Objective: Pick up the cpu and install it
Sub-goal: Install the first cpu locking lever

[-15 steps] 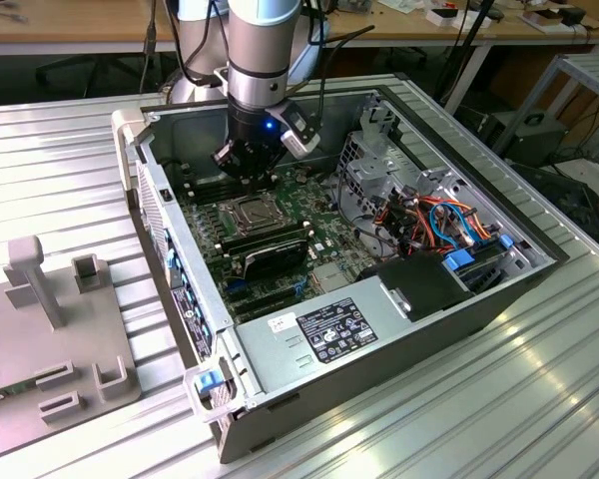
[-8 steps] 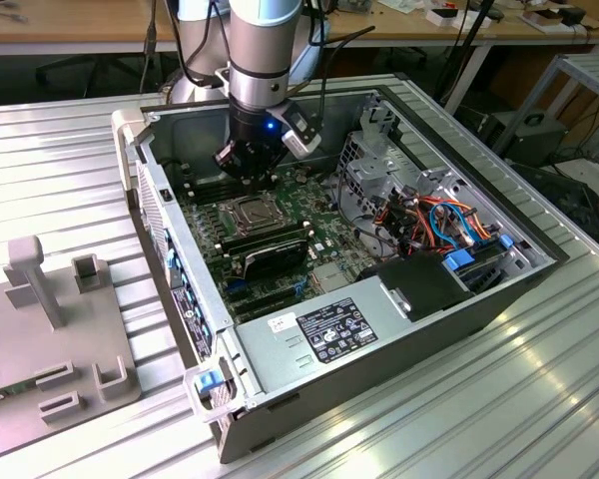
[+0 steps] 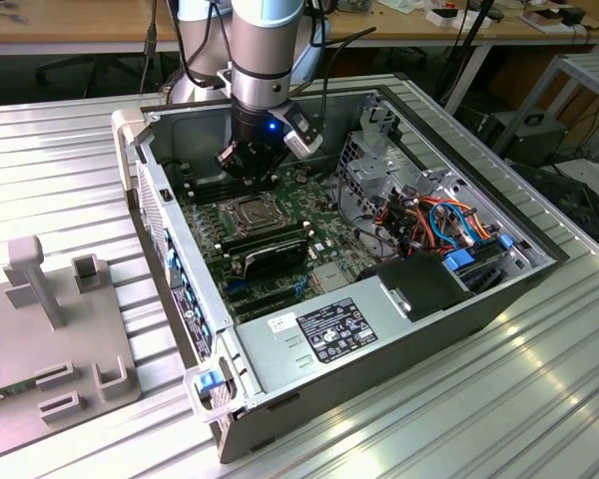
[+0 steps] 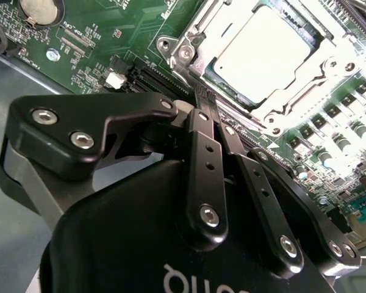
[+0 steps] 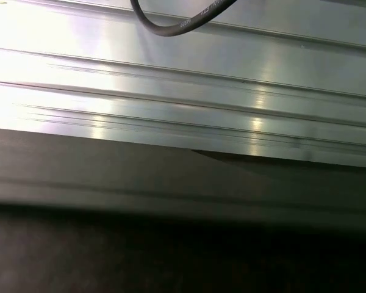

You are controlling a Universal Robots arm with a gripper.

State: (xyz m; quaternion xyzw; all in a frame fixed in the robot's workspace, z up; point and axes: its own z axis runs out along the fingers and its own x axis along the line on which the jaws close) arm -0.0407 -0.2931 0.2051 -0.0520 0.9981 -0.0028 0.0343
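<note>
Already cpu (image 4: 265, 55) seated in socket (image 4: 189, 46), fingers (image 4: 202, 116) closed above.

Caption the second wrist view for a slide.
Gripper, jaws shut, hovers beside the CPU seated in its motherboard socket.

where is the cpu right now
The cpu sits in its socket on the motherboard inside the open computer case; in the second wrist view it lies just beyond the tips of the gripper, whose jaws are closed together and hold nothing.
</note>
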